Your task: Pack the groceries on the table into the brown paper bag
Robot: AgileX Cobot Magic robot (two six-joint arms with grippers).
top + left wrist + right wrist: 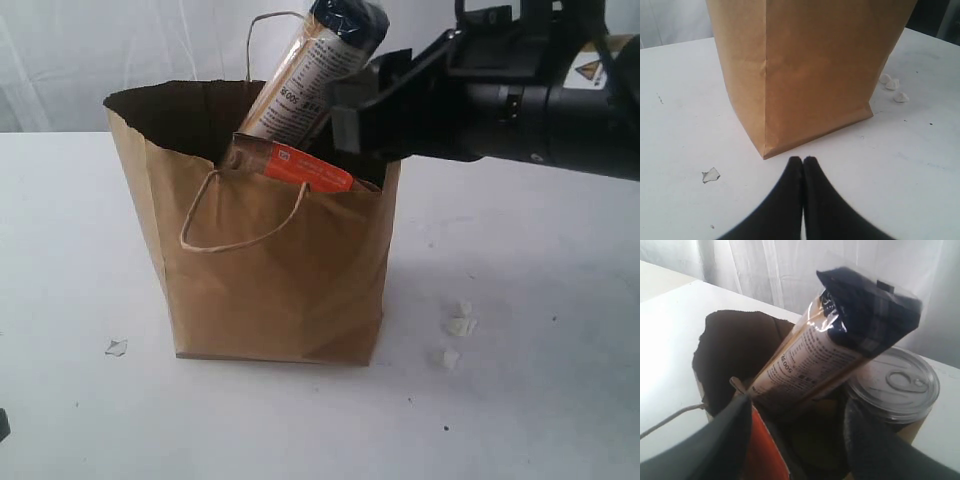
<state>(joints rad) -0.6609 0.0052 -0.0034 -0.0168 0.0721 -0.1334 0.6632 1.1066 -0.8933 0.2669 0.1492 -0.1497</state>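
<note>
The brown paper bag (270, 290) stands upright in the middle of the outside picture, on the white table (540, 420). Its top is open. A long pasta packet (312, 70) sticks out of the bag and leans toward the upper right of the frame, with its dark end high above the rim. Just below it, an orange pouch (305, 168) peeks over the front edge of the bag, near the middle of the frame. One cord handle (240, 243) hangs down the front of the bag, and another loops up behind it. The black right pincer (360, 108) is at the upper right, on its big black arm. It sits just over the right side of the bag's top, close beside the pasta packet. In the right wrist picture its two fingers (727, 440) are spread wide apart, with the bag's open mouth below them. That picture also shows a can (896, 385) with a pull ring, standing in the bag next to the pasta packet. I cannot tell if the fingers touch anything. The left pincer (803, 165) shows in the left wrist picture. Its two tips are pressed together. It is well above the table, apart from the bag. A few white crumbs (457, 327) lie on the table at the lower right of the outside picture. A little scrap (116, 347) lies at the lower left.
</note>
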